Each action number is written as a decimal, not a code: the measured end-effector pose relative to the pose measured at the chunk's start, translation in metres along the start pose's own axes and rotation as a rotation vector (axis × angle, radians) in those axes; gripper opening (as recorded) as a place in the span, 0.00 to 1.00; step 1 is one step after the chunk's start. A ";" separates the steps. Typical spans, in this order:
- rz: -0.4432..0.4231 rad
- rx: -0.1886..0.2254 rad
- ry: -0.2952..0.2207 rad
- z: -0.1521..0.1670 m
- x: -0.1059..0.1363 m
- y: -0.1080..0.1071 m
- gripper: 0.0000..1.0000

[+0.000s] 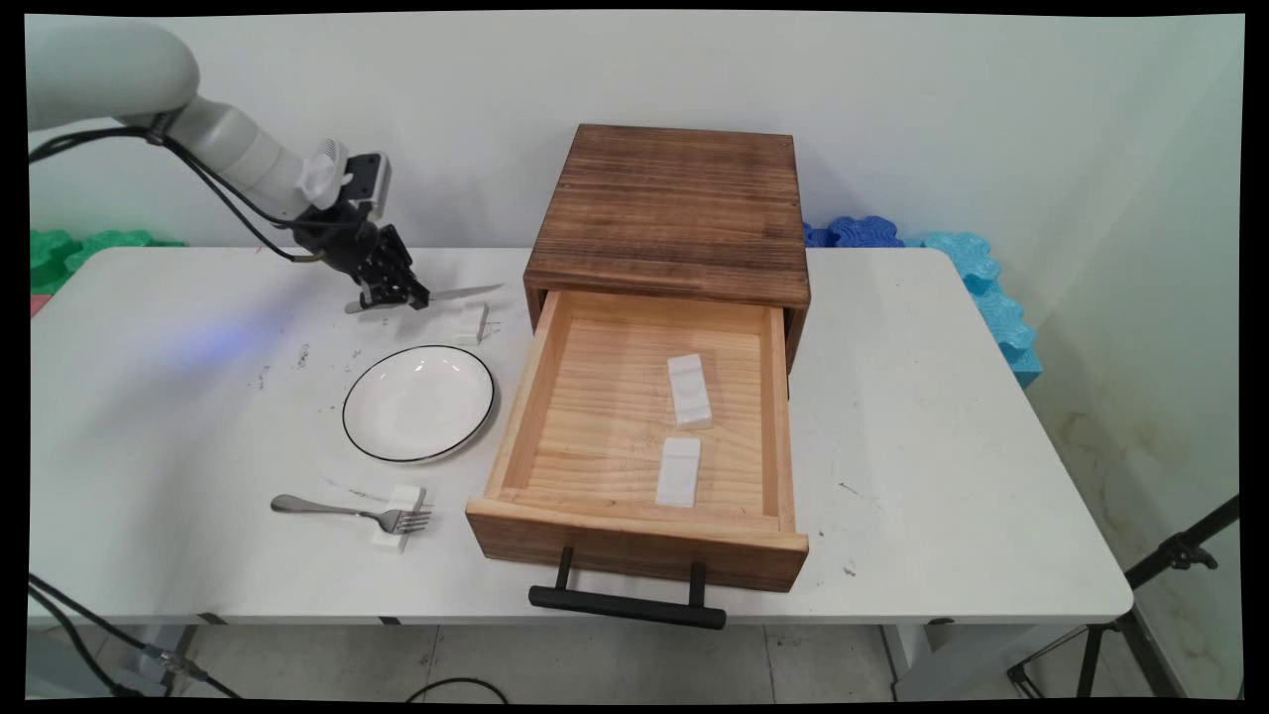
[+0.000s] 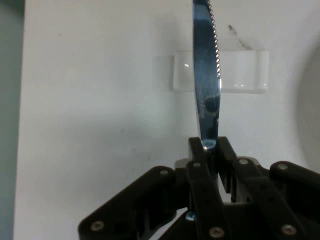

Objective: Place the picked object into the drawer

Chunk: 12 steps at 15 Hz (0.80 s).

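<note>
A black two-finger tool (image 1: 395,290) is clamped on a table knife (image 1: 466,292) (serrated blade), lifted just above a small white rest (image 1: 474,322) at the far left of the white tabletop (image 1: 942,416). Nearer lie a black-rimmed white plate (image 1: 418,403) and a fork (image 1: 347,512), beside an open wooden drawer (image 1: 634,540) holding two white blocks (image 1: 689,391).

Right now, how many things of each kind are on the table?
Knife, in the gripper: 1
Fork: 1
Plate: 1
White rests: 4
Wooden drawer box: 1
Total: 8
</note>
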 end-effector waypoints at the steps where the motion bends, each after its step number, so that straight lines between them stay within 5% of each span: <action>1: 0.004 0.003 0.003 -0.007 0.000 0.002 0.00; 12: 0.047 0.025 0.050 -0.083 0.021 0.042 0.00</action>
